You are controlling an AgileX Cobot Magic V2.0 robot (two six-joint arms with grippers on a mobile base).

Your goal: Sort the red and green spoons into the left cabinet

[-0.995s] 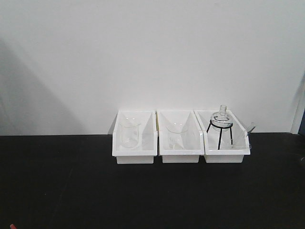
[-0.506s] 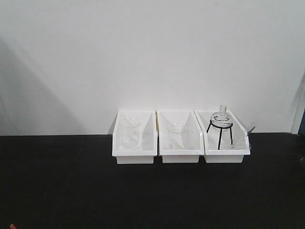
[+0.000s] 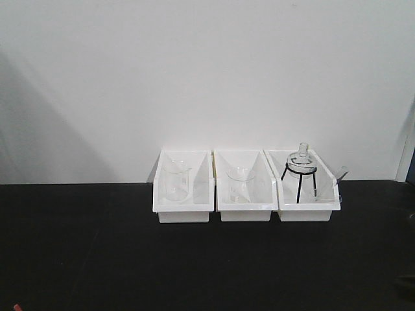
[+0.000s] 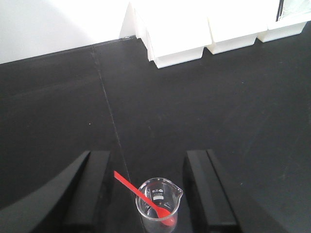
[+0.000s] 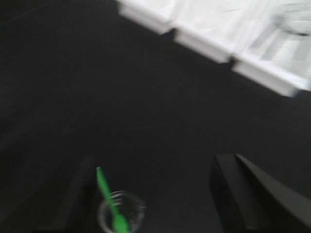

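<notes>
1. Red spoon point(image 4: 141, 194) leans bowl-down in a beaker point(image 4: 168, 193); green spoon point(image 5: 109, 196) likewise in a second beaker point(image 5: 135, 209).
2. My left gripper point(image 4: 148, 160) and right gripper point(image 5: 155, 162) straddle them, both spread, empty.
3. I'd pinch each handle above the rim, lifting straight; cabinet unseen.

The left gripper point(image 4: 148, 162) tilts forward and downward, its two dark fingers point(image 4: 95, 187) spread wide apart and gripping nothing. The right gripper point(image 5: 158, 165) is angled the same way, jaws also wide apart, though its wrist view is blurred.
</notes>
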